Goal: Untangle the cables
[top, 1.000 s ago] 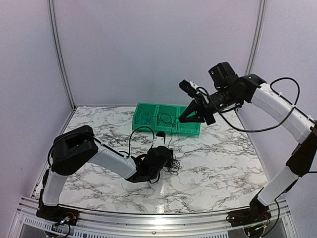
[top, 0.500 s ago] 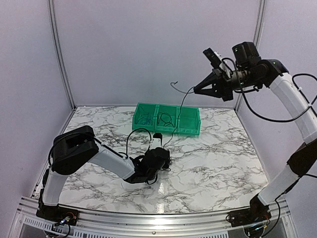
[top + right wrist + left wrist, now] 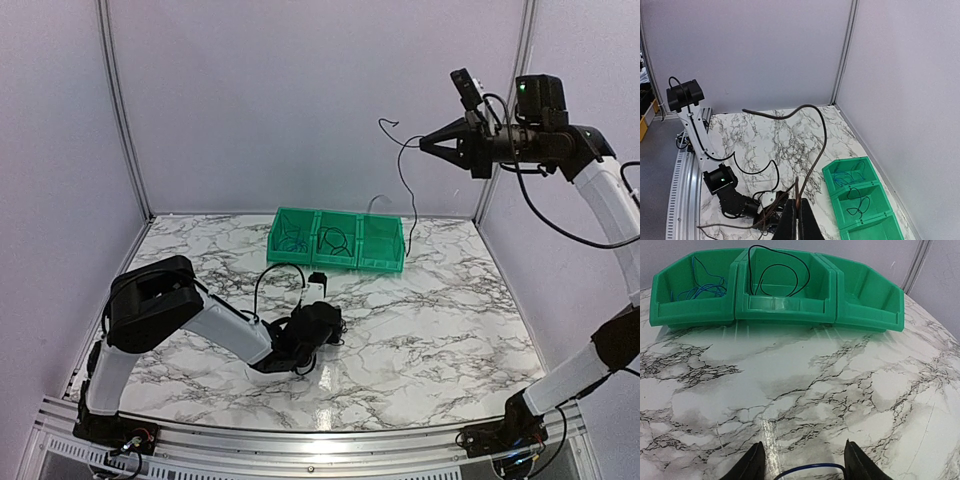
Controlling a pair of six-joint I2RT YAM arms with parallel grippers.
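Plain pale walls (image 3: pixel 300 100) are seen around a marble tabletop (image 3: pixel 450 320). From above, a row of green bins (image 3: pixel 383 262) is seen at the far side of the tabletop. The right gripper (image 3: pixel 424 146) is held high in the air, up by the far right corner. Its jaws are shut tight on a black cable (image 3: pixel 401 185). The cable is hung down from the jaws, and its low part is seen close to the right bin. The left gripper (image 3: pixel 318 322) is kept low over the tabletop, near the middle.

In the left wrist view, the left gripper (image 3: pixel 805 464) is seen with its jaws apart. A blue cable (image 3: pixel 810 466) is curved like a little bridge between the two fingers (image 3: pixel 752 466). Farther off, the green bins (image 3: pixel 785 307) are lined up. Blue wires (image 3: pixel 697 290) are laid in the left bin, and a black loop (image 3: pixel 780 270) is laid in the middle bin.

In the right wrist view, the tabletop is looked down on from high up. The jaws of the right gripper (image 3: pixel 796 220) are pressed together on the black cable (image 3: pixel 824 137). The cable is bent up and over in a big arch, and its loose end is pointed to the left.
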